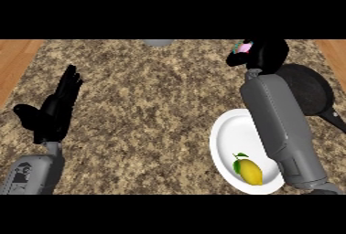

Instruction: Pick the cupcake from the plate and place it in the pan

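Observation:
My right hand [265, 54] is at the upper right, its fingers curled round the cupcake [242, 47], of which only a bit of pink and pale frosting shows at the hand's left side. The hand is held just left of the black pan [310, 91], which lies on the counter behind my right forearm. The white plate [226, 141] lies below, at the lower right, with a yellow lemon [251, 171] on it. My left hand [55, 107] rests open at the left, fingers pointing up.
A grey round object [157, 42] peeks in at the top edge. The pan's handle [334, 119] runs toward the right edge. Wooden floor [15, 59] shows beyond the speckled counter [148, 105] on both sides.

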{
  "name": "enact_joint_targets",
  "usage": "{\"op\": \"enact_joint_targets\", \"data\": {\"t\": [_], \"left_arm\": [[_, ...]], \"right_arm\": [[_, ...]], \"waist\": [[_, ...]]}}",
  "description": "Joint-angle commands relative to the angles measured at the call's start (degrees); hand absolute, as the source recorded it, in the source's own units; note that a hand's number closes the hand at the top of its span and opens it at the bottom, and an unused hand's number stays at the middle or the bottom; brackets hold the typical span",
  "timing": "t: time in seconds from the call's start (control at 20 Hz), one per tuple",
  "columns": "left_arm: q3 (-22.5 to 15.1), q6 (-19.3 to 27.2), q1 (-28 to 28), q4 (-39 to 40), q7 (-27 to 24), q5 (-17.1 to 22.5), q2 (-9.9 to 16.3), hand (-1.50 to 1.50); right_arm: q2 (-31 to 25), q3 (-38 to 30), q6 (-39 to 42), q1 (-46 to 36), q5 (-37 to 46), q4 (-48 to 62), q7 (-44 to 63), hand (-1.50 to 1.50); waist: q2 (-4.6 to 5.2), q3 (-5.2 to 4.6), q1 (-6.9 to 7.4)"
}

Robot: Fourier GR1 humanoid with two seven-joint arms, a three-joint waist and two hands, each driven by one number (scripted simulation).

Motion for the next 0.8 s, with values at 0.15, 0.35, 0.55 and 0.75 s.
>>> {"op": "enact_joint_targets", "data": {"t": [0.15, 0.35, 0.55, 0.75], "left_arm": [[0.06, 1.26, -1.01, -0.46, 0.35, -1.30, -0.83, 0.00], [-0.76, 1.40, -2.46, -1.50, 3.74, -1.30, -1.46, 0.00], [0.18, -0.27, -1.78, 1.17, 0.53, -0.94, -0.92, 0.00], [0.83, -0.70, -5.05, 3.06, 0.99, -0.72, -0.55, 0.00]], "right_arm": [[-9.23, -6.61, -4.15, 0.70, -4.21, 2.78, -4.57, 1.50], [-13.52, -9.82, -10.25, 4.91, -6.39, 9.22, -11.24, 1.50], [-20.12, -10.51, -9.69, 4.63, -4.60, 16.02, -14.14, 1.50], [-23.22, -13.88, -15.78, 6.41, -6.33, 24.42, -18.67, 1.50]], "waist": [[0.01, 0.08, -0.68], [0.29, 0.15, -0.21], [0.49, 0.11, -0.05], [1.02, 0.22, 0.67]]}}
